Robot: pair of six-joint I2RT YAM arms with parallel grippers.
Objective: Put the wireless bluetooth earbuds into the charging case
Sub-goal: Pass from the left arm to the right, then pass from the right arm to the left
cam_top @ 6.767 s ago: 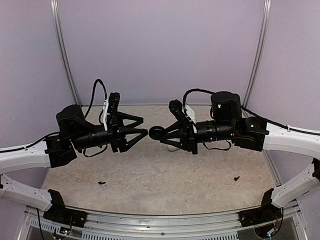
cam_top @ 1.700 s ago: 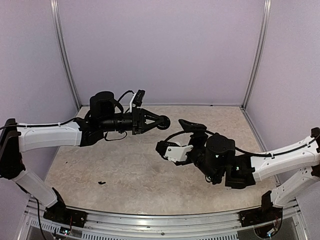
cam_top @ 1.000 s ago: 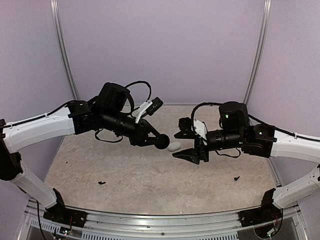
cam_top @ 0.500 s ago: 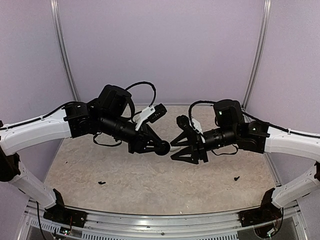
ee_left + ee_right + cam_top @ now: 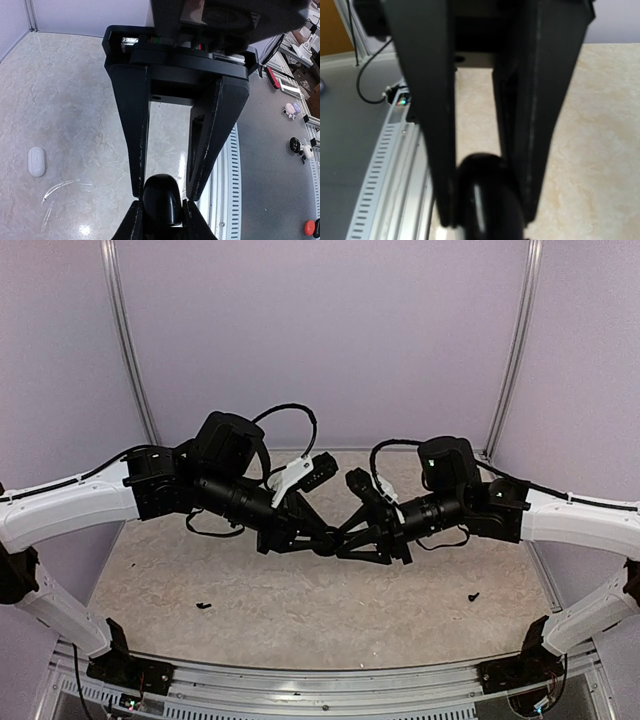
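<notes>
From above, the two arms reached toward each other over the middle of the tabletop [image 5: 300,620], with the left tool [image 5: 322,543] and the right tool [image 5: 343,543] meeting tip to tip. Their black bodies hid whatever lay beneath them, so the case did not show there. Two tiny black bits lay well apart near the front of the tabletop, one on the left [image 5: 204,606] and one on the right [image 5: 473,596]. In the left wrist view, the left tool's own fingers [image 5: 133,222] came up from the bottom edge, clamped together on a black round piece [image 5: 161,200]. The right tool faced it from above, its two long fingers [image 5: 131,140] partly apart and straddling the same piece, tips just beside its sides. I could not tell whether they pressed on it. The white charging case [image 5: 36,161] lay flat on the tabletop, closed, well off to the left of both tools, with nothing touching it. In the right wrist view, the left tool's blurred fingers [image 5: 422,100] ran down either side of the black round piece, and it sat between their ends.
</notes>
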